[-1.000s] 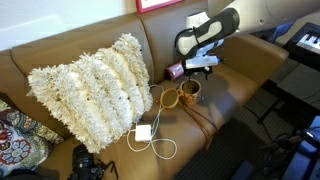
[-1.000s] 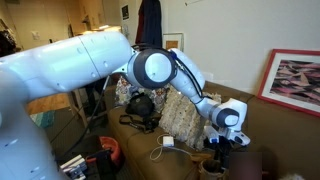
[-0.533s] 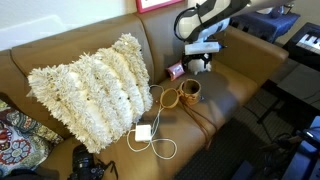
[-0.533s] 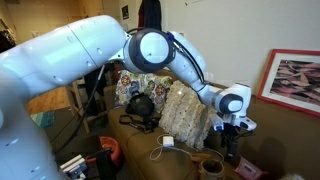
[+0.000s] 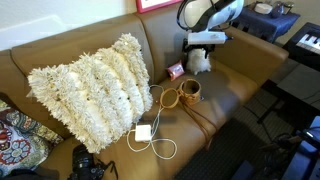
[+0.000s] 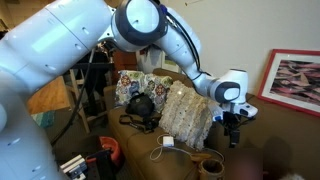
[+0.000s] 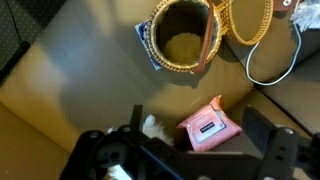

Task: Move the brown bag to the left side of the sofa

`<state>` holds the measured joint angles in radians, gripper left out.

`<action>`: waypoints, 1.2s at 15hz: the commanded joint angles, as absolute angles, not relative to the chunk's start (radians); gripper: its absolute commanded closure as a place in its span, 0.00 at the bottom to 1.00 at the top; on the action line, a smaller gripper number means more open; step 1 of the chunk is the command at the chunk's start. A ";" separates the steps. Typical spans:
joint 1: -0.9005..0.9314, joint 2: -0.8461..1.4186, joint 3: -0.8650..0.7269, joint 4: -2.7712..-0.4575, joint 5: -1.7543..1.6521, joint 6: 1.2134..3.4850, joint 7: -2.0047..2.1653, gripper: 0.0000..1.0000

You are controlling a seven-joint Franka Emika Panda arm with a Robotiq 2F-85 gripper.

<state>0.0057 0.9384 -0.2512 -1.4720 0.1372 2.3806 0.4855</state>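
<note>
The hand hangs in the air over the rear of the seat, clear of it. In the wrist view its two fingers stand far apart at the lower edge of the frame, spread wide, with nothing held between them and nothing touched.

The brown bag sits upright on the seat surface, below the hand and a little to the left of it in an exterior view. The wrist view looks down into the open mouth of the bag. Only its woven bottom shows, and it looks empty. Its woven lid lies flat beside it.

Far to the left of the hand, a dark camera rests at the front edge of the seat. Next comes a big shaggy cream pillow leaning on the backrest, well apart from the hand. Just in front of the pillow lies a white charger, and its white cable loops across the seat towards the bag. Nearer the hand, a small pink packet lies between the pillow and a white fluffy toy. The toy sits right under the hand. In the wrist view the packet and the toy lie between the bag and the fingers.
</note>
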 commanded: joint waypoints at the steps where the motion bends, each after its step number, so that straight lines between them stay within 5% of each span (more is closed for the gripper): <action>1: 0.032 0.748 -0.254 -1.698 0.109 2.507 0.488 0.00; 11: 0.035 0.423 -0.244 -1.983 0.077 2.649 0.483 0.00; 18: 0.026 0.396 -0.238 -2.002 0.047 2.620 0.519 0.00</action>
